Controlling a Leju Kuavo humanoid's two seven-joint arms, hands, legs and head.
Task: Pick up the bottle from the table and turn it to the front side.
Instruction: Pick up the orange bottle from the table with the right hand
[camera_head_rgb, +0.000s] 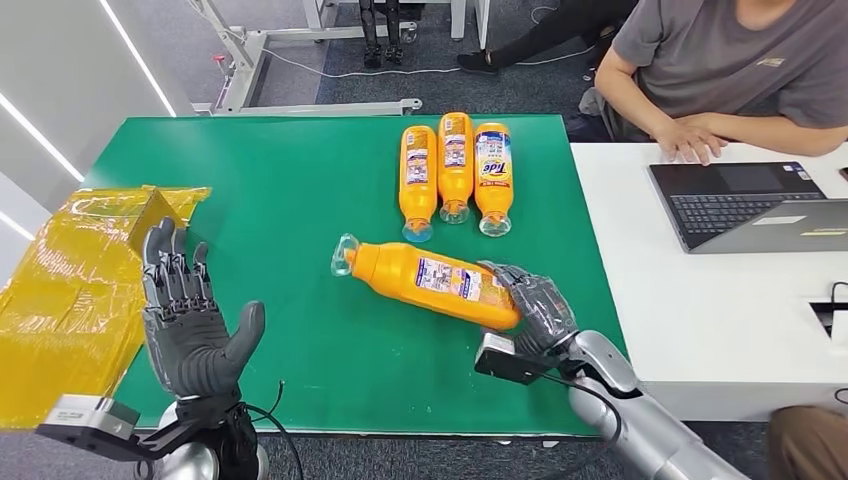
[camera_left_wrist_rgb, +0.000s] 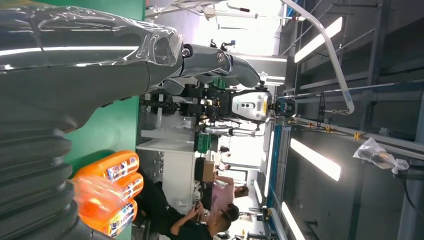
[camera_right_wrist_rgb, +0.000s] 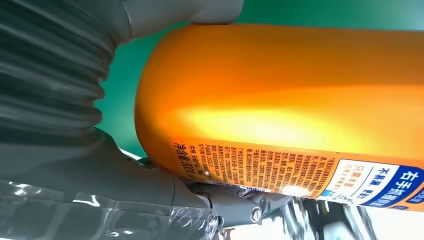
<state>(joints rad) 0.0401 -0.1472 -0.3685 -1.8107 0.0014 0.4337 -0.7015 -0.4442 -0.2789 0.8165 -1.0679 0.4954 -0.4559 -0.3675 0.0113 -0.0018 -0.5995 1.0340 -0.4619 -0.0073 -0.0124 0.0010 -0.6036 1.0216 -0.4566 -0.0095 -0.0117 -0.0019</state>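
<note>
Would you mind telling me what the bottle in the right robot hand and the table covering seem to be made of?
Bottle: likely glossy orange plastic, judging by the bright sheen in the right wrist view, with a clear cap and printed label. Table covering: matte green, no glare; perhaps felt or a mat, hard to tell.

We see bottle (camera_head_rgb: 430, 279) held above mid table (camera_head_rgb: 280, 190), w/ three bottles (camera_head_rgb: 455, 170) side by side behind it, laptop (camera_head_rgb: 745, 205) to right

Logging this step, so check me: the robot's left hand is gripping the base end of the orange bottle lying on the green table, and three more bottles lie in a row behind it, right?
Wrong hand. The head view shows the right hand gripping the orange bottle; the left hand is raised and spread. And the bottle is held above the table, not lying on it. The rest holds.
</note>
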